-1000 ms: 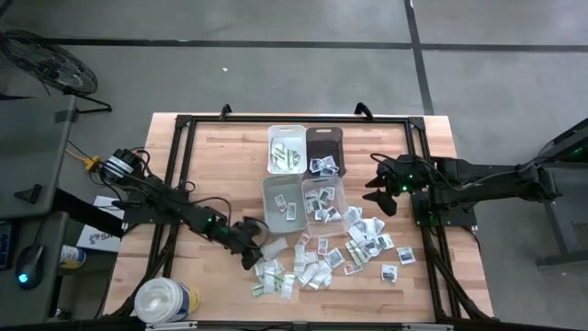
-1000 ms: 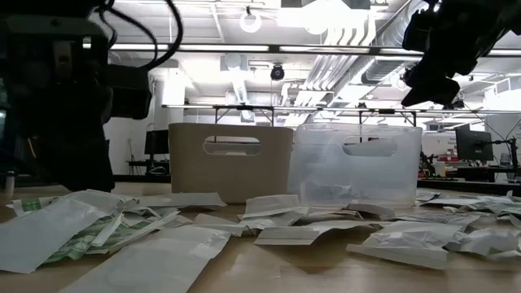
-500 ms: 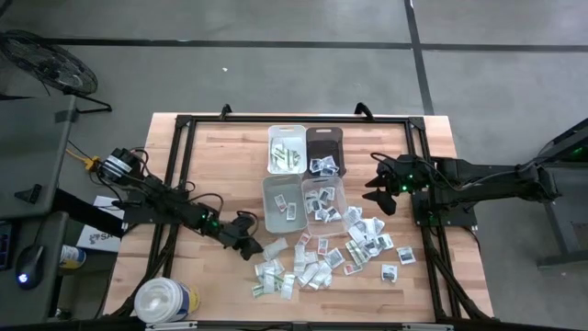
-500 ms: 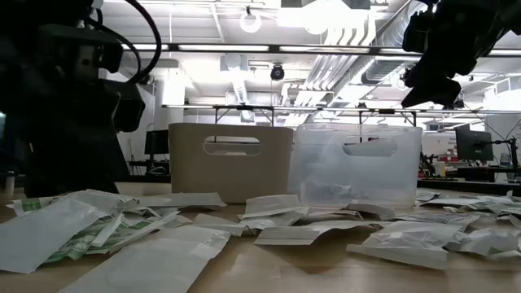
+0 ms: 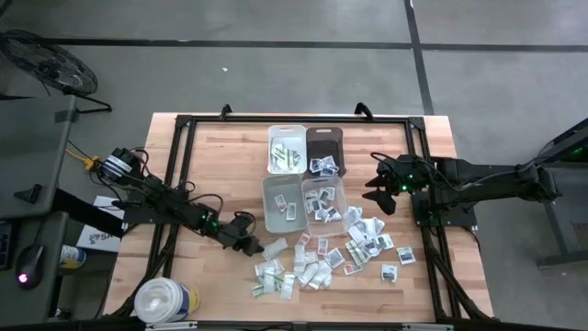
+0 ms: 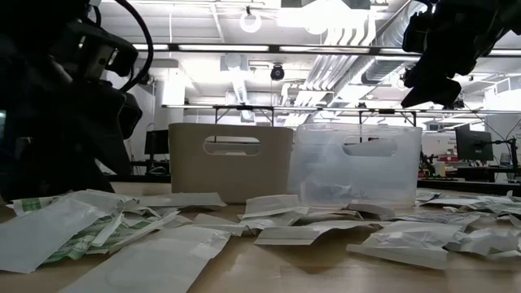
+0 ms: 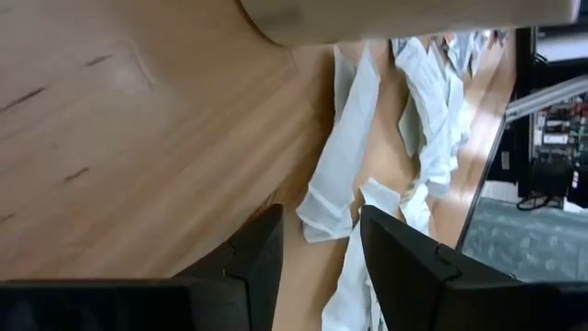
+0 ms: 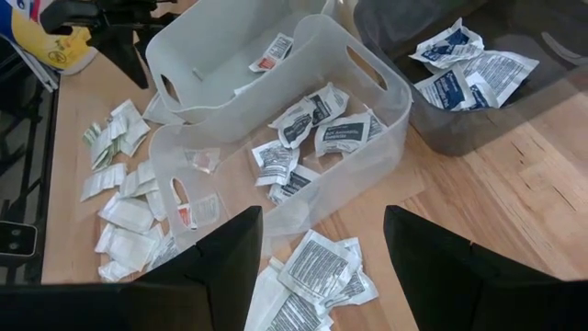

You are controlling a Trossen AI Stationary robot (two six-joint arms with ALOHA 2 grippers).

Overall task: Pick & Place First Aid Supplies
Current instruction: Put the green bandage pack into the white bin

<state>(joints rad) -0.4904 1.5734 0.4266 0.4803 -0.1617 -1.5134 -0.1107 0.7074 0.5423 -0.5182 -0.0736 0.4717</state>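
We note the left gripper (image 7: 317, 253) low over the table (image 5: 211, 156), fingers apart with nothing between, beside the packets (image 5: 317, 262) scattered before the bins (image 5: 303, 179). Right gripper (image 5: 378, 195) hovers spread wide, empty.

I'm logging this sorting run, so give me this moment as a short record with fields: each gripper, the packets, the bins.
left gripper: open, low over the wooden table, at the left edge of the loose packets, holding nothing
right gripper: open, raised, right of the bins, empty
small flat paper packets: scattered on the table in front of the bins
four small rectangular plastic bins: clustered mid-table, each holding packets
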